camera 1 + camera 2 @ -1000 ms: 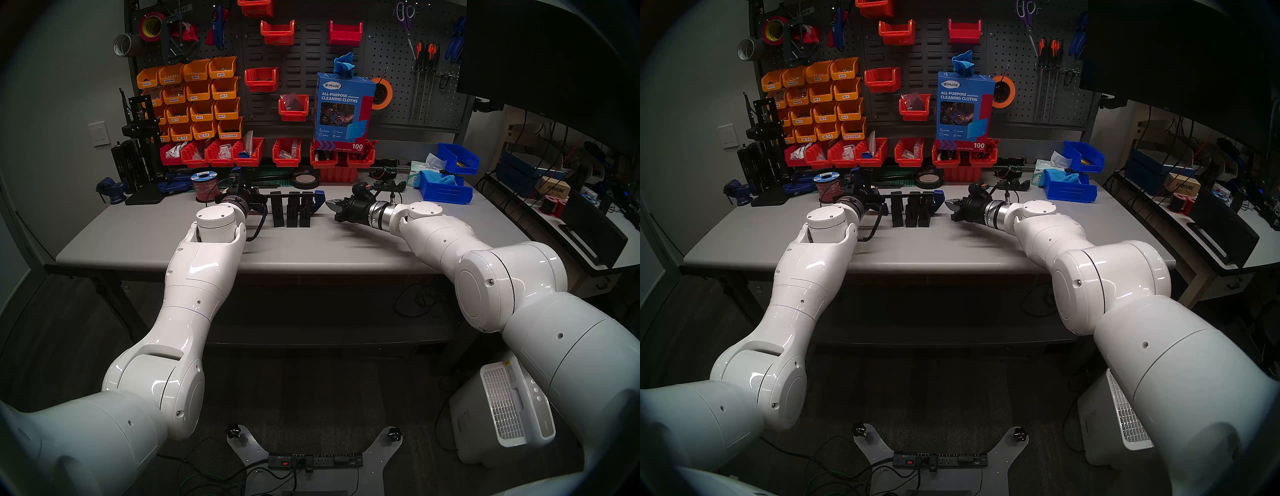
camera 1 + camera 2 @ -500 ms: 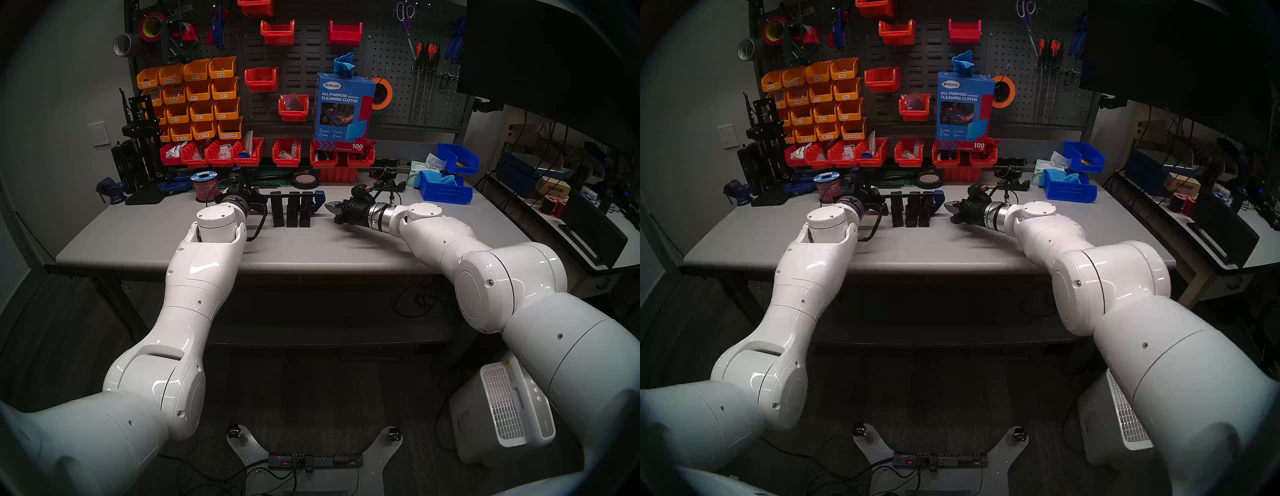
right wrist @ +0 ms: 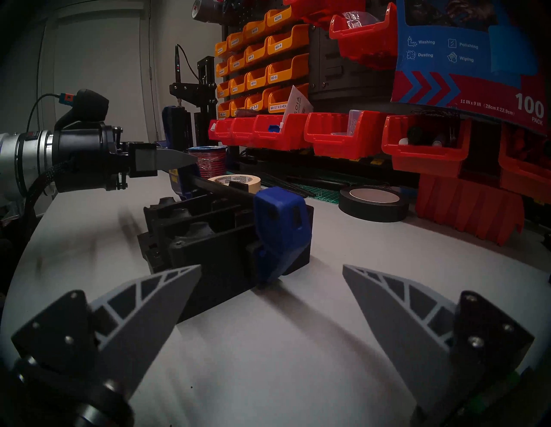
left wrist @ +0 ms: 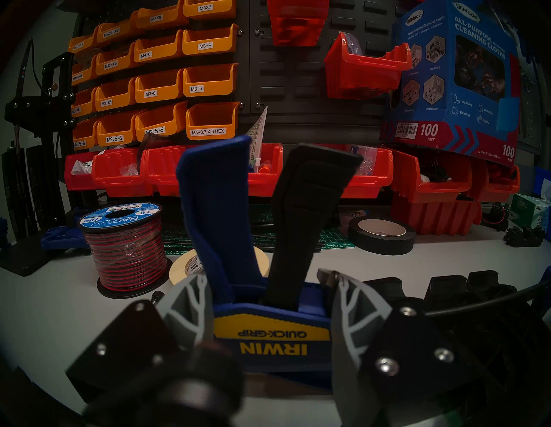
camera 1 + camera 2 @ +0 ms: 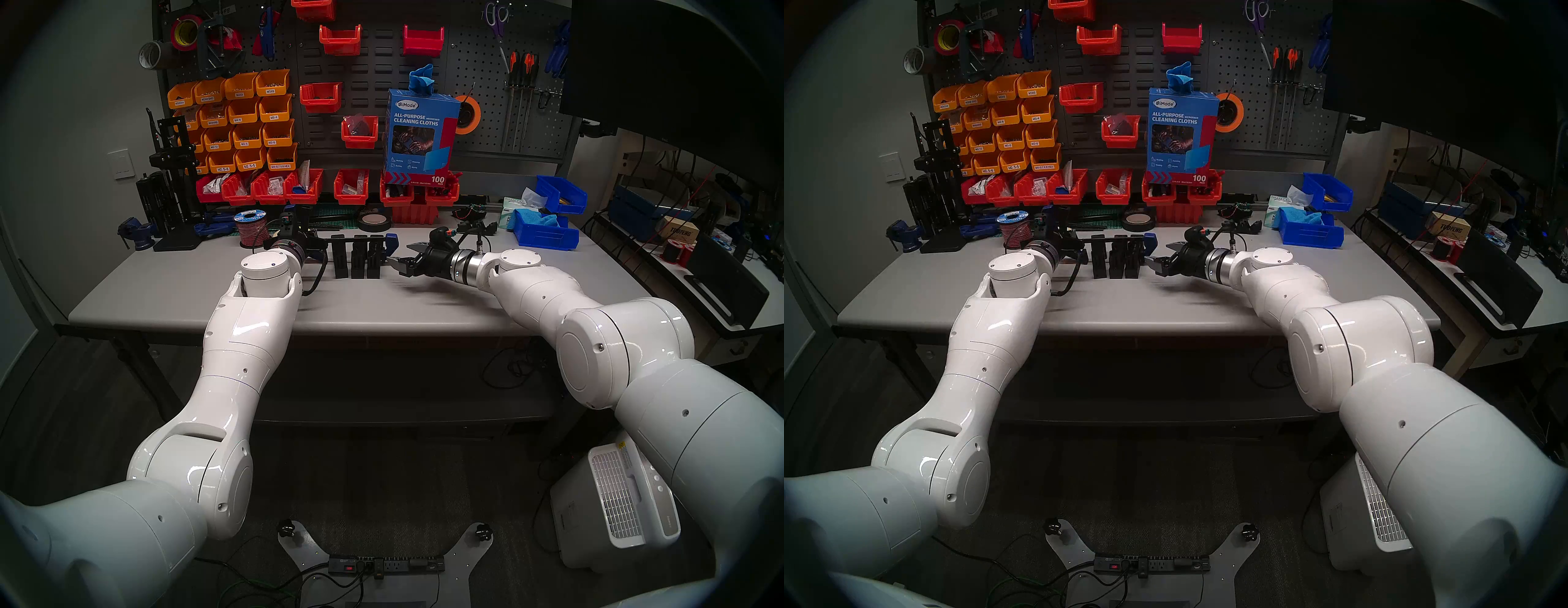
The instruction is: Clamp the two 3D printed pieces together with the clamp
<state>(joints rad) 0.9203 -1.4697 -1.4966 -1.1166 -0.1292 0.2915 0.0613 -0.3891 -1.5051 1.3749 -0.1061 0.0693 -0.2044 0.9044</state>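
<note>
The blue clamp [image 4: 271, 343] with its yellow IRWIN label sits in my left gripper [image 4: 264, 274], which is shut on the clamp's body, handle and trigger pointing up. Its thin black bar runs rightward along the two 3D printed pieces [image 5: 356, 261], black blocky combs standing side by side on the table. The clamp's blue end jaw [image 3: 280, 226] rests against their right end. My right gripper [image 3: 269, 268] hovers low just right of that jaw, open and empty, one finger beside the pieces' front. In the head view the right gripper [image 5: 403, 256] nearly reaches the blue jaw [image 5: 391, 243].
A black tape roll [image 5: 373, 220], a red wire spool [image 5: 252, 227] and a masking tape roll [image 4: 190, 265] lie behind the pieces. Red bins [image 5: 352, 187] line the back, blue bins [image 5: 545, 231] stand at the right, a small vise [image 5: 138, 233] at the left.
My right gripper went from shut to open and slid left toward the clamp's blue end jaw. The left arm and clamp stayed still.
</note>
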